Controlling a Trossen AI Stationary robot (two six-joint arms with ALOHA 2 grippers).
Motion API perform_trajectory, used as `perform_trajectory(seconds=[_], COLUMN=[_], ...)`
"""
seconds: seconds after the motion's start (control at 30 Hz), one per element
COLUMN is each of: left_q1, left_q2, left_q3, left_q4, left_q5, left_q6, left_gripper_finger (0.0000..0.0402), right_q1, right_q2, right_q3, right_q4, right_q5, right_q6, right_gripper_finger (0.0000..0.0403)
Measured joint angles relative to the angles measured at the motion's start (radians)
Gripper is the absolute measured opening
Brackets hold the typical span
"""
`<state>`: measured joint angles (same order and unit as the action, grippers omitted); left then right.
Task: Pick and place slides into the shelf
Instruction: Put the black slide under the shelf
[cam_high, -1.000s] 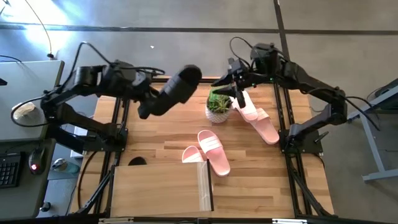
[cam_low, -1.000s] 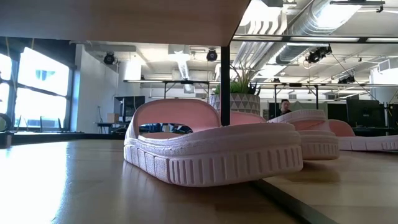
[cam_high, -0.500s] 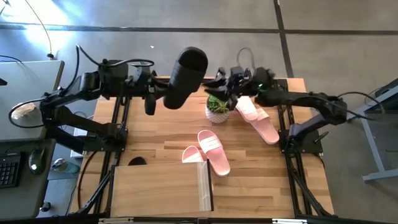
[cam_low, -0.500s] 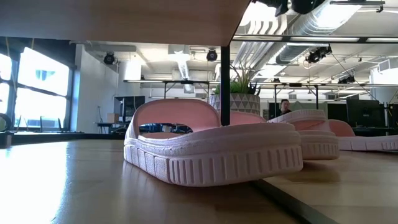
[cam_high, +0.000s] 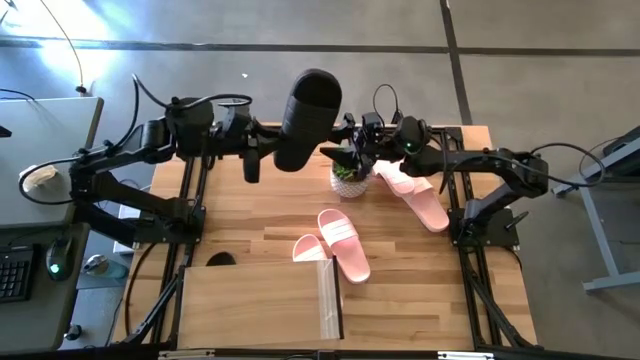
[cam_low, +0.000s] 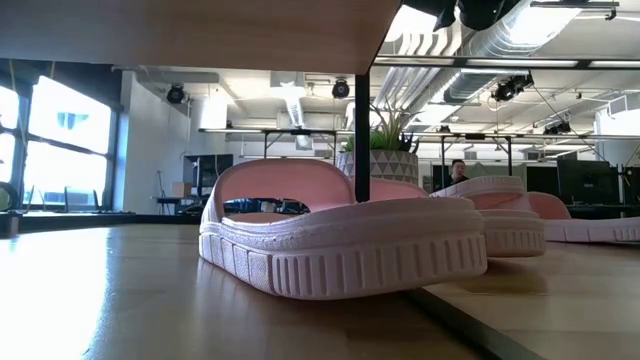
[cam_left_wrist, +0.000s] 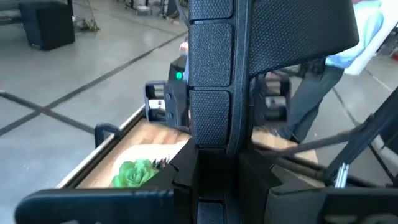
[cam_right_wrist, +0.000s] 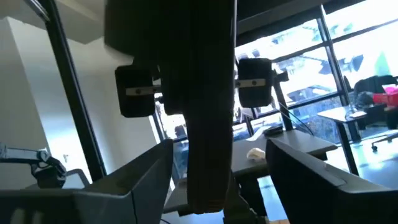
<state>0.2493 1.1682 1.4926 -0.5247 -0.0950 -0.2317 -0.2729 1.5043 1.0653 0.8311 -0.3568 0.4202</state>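
Observation:
My left gripper (cam_high: 270, 145) is shut on a black slide (cam_high: 305, 115) and holds it high over the table's far side, left of the potted plant (cam_high: 350, 172). My right gripper (cam_high: 340, 152) comes in from the right, open. Its two fingers (cam_right_wrist: 146, 177) stand on either side of the slide (cam_right_wrist: 208, 124); whether they touch it I cannot tell. Two pink slides (cam_high: 345, 245) lie sole-down mid-table, one of them (cam_low: 340, 240) under the shelf's top. Two more pink slides (cam_high: 420, 198) lie at the far right. The light-wood shelf (cam_high: 260, 300) stands at the near edge. My left gripper pinches the black slide's lower end (cam_left_wrist: 214, 155) between its two fingers, coming roughly level from the table's left. The gripper's own body hides the exact place of contact. The slide rises from the fingers, lifted clear of everything, its free end (cam_high: 318, 85) uppermost.
The potted plant stands just below my right gripper, between the black slide and the far-right pink slides. Bare wood lies left of the mid-table slides (cam_high: 240, 215). A person stands in the room beyond the table (cam_left_wrist: 323, 74).
My left gripper has swung the black slide toward the table's right and tipped it up, so its free end stands higher. My right gripper has come down and toward the table's left, tipping upward, until its fingers flank the slide.

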Motion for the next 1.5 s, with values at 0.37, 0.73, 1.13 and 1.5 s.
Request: perform_trajectory(seconds=[0.37,0.73,1.13,1.5], left_q1=[0.0,0.001,-0.001,0.054], left_q2=[0.072,0.071,-0.014,-0.122], left_q3=[0.001,0.001,0.002,0.161], left_q4=[0.044,0.041,-0.104,-0.369], left_q5=[0.055,0.067,0.086,-0.065], left_q6=[0.0,-0.009,-0.039,-0.088], left_gripper_finger=[0.0054,0.0099,0.0224,0.0233], right_q1=[0.006,0.002,-0.004,0.028], right_q2=[0.0,0.0,-0.002,0.001], right_q3=[0.0,0.001,0.001,0.061], right_q4=[-0.014,-0.03,-0.162,-0.555], right_q5=[0.011,0.041,0.08,0.068], right_q6=[0.001,-0.002,0.006,-0.123], right_gripper_finger=[0.025,0.0093,0.0037,0.0037])
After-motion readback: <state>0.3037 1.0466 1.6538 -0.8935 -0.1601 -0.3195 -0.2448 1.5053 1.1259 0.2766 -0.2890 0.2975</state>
